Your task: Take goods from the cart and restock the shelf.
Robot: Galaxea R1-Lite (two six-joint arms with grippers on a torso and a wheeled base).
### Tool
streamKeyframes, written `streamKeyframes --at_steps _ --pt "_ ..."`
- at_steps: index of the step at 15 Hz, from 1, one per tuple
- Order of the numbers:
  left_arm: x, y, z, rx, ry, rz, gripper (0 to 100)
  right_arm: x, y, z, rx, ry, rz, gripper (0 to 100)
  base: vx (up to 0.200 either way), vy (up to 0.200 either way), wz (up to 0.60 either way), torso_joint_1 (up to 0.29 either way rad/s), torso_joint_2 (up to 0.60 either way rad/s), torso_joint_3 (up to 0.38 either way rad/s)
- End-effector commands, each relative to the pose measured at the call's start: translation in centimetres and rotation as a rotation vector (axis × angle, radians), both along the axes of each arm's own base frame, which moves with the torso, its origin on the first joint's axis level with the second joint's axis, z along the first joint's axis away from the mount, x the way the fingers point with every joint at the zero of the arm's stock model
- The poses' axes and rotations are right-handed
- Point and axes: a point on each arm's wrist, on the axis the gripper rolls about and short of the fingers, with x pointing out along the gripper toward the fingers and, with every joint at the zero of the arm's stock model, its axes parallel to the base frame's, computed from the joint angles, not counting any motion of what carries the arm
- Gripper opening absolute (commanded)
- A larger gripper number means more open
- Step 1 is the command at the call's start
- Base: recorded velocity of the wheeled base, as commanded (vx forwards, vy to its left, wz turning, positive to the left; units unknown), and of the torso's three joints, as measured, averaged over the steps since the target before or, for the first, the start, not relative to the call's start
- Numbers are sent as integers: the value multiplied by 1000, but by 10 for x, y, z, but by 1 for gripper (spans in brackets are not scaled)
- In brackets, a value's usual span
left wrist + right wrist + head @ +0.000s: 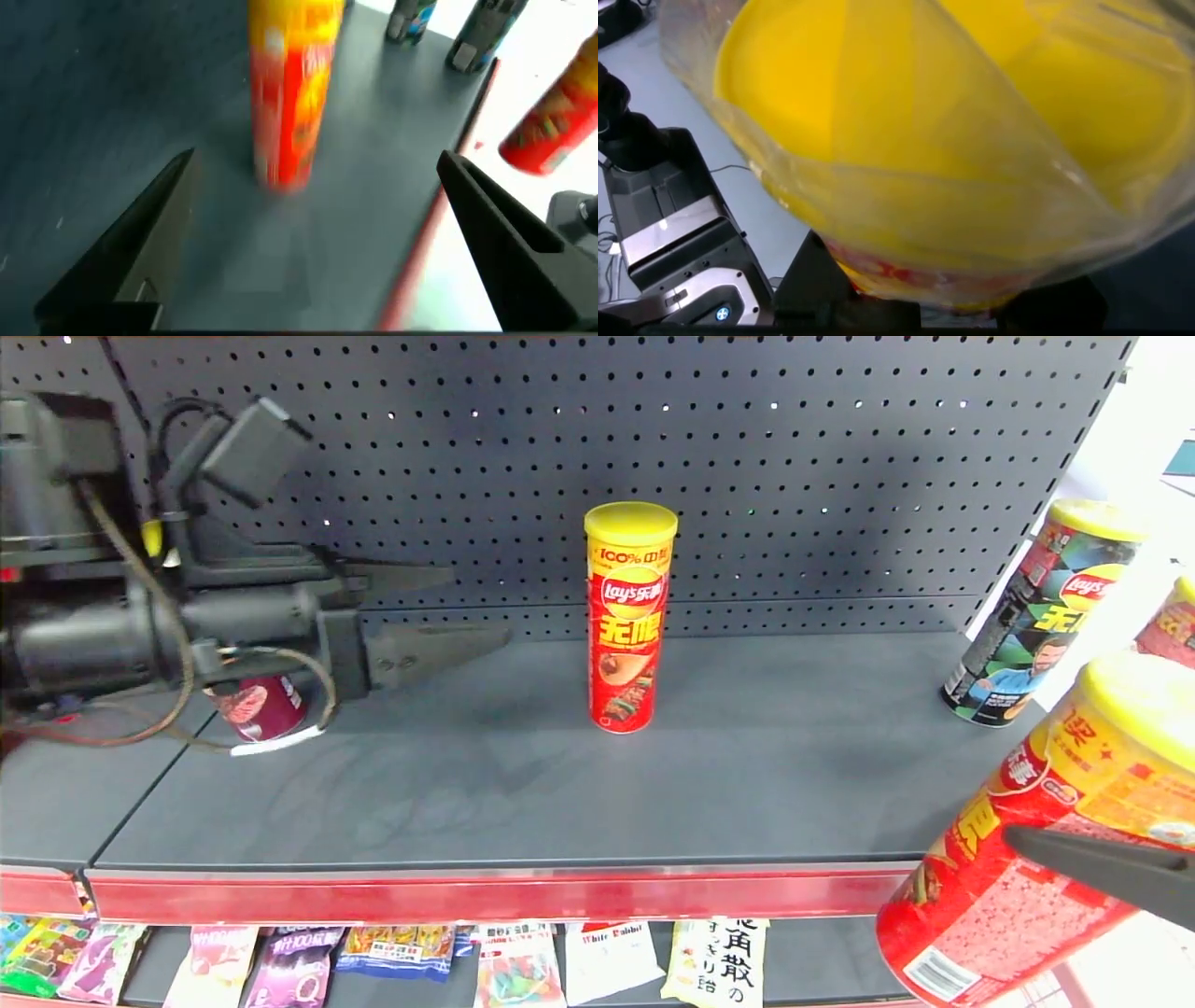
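A red chip can with a yellow lid (630, 616) stands upright mid-shelf on the grey shelf board (766, 784). My left gripper (481, 605) hovers over the shelf to the can's left, open, its tips short of the can. In the left wrist view the can (294, 93) stands just beyond the spread fingers (140, 243). My right gripper (1046, 845) is shut on a second red can with a yellow lid (1027, 821), tilted, in front of the shelf's right end. That can's lid (952, 121) is close to the right wrist camera.
A dark can (1036, 616) stands at the shelf's right end, with another red can (1172, 621) beyond it. A maroon can (261, 705) sits under my left arm. The pegboard back wall (747, 448) is close behind. Snack bags (485, 961) hang below the red shelf edge (495, 891).
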Motion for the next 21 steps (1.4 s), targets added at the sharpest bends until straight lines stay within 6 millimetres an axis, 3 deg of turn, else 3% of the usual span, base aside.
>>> streamKeyframes --at_steps 1,6,14,18,19,21 --pt "64 -51 -30 24 52 -93 100 2 0 -1 -1 9 -2 0 0 0 0 0 0 0" --pt "94 -79 -33 19 19 -125 100 6 2 -2 -4 24 1 0 0 0 0 0 0 0" --pt "116 -101 -38 19 -25 -142 100 6 2 -1 -2 24 2 0 0 0 0 0 0 0" --pt "117 -107 -41 21 -21 -148 100 6 2 -1 -2 23 -1 0 0 0 0 0 0 0" --pt "116 -108 -42 21 -14 -152 0 6 2 -1 -3 23 1 0 0 0 0 0 0 0" --pt "113 -111 -43 18 1 -160 0 6 2 -1 -2 24 -3 0 0 0 0 0 0 0"
